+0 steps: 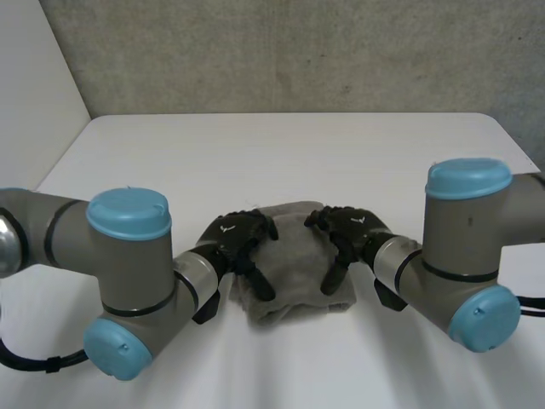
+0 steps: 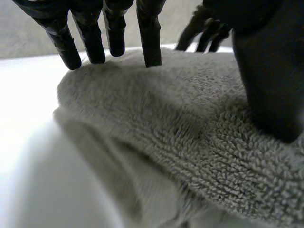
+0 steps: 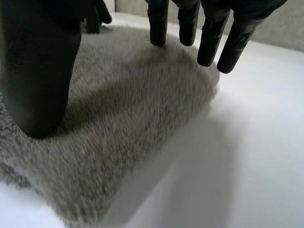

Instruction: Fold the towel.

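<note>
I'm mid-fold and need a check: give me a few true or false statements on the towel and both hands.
1. The towel lies spread out in one flat layer. False: it is folded into a small thick bundle.
2. Both hands rest on the towel. True.
3. The left hand is at the towel's left side, the right hand at its right side. True.
4. The towel hangs over the table edge. False: it lies wholly on the table, between the arms.
5. The hands touch each other. False: they are apart, with towel between them.

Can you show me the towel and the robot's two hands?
towel (image 1: 294, 262): head view, middle of its top.
left hand (image 1: 231, 232): head view, back of the hand.
right hand (image 1: 354, 227): head view, back of the hand.
</note>
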Robot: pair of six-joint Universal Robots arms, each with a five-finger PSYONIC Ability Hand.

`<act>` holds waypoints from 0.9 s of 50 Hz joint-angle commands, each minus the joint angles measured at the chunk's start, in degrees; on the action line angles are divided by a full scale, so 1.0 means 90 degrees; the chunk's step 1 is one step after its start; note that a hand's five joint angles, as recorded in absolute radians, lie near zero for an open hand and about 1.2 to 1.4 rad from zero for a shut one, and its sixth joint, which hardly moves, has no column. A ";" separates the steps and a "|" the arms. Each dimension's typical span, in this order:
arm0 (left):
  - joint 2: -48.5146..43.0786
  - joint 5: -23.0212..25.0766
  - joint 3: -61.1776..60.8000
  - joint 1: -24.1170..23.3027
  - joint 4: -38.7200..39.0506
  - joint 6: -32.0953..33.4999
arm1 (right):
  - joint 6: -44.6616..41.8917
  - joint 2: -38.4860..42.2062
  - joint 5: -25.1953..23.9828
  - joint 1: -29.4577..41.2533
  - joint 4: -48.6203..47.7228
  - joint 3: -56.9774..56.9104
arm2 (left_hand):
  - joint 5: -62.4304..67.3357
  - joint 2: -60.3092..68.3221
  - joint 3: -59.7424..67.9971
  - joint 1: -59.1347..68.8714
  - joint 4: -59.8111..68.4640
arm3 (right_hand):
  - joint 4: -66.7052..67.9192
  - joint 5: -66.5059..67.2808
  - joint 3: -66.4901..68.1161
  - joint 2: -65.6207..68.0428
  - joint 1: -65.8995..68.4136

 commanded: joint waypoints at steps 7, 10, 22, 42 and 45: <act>-0.0093 -0.0265 0.0077 0.0081 -0.0028 -0.0015 | -0.0043 0.0279 0.0038 0.0035 -0.0085 -0.0021 | -0.0251 -0.0335 -0.0370 -0.0336 -0.0396 | -0.0524 -0.0420 -0.0451 -0.0441 -0.0318; 0.0170 -0.0246 0.0058 0.0082 -0.0028 -0.0034 | 0.0005 0.0045 0.0067 0.0074 -0.0066 -0.0012 | -0.0289 -0.0372 -0.0407 -0.0373 -0.0434 | -0.0524 -0.0420 -0.0451 -0.0441 -0.0318; 0.1050 -0.0265 0.0068 0.0101 -0.0077 -0.0015 | 0.0045 -0.1216 0.0595 0.0211 -0.0037 -0.0012 | -0.0308 -0.0391 -0.0426 -0.0392 -0.0452 | -0.0524 -0.0420 -0.0451 -0.0441 -0.0318; 0.2622 -0.1368 0.1181 0.0716 -0.2039 0.0034 | 0.0064 -0.3032 0.1542 0.0074 0.0872 -0.0588 | -0.0326 -0.0410 -0.0445 -0.0411 -0.0471 | -0.0524 -0.0420 -0.0451 -0.0441 -0.0318; 0.2749 -0.1388 0.1210 0.0794 -0.2137 0.0063 | 0.0054 -0.3140 0.1571 0.0026 0.0881 -0.0588 | -0.0326 -0.0410 -0.0445 -0.0411 -0.0471 | -0.0524 -0.0420 -0.0451 -0.0441 -0.0318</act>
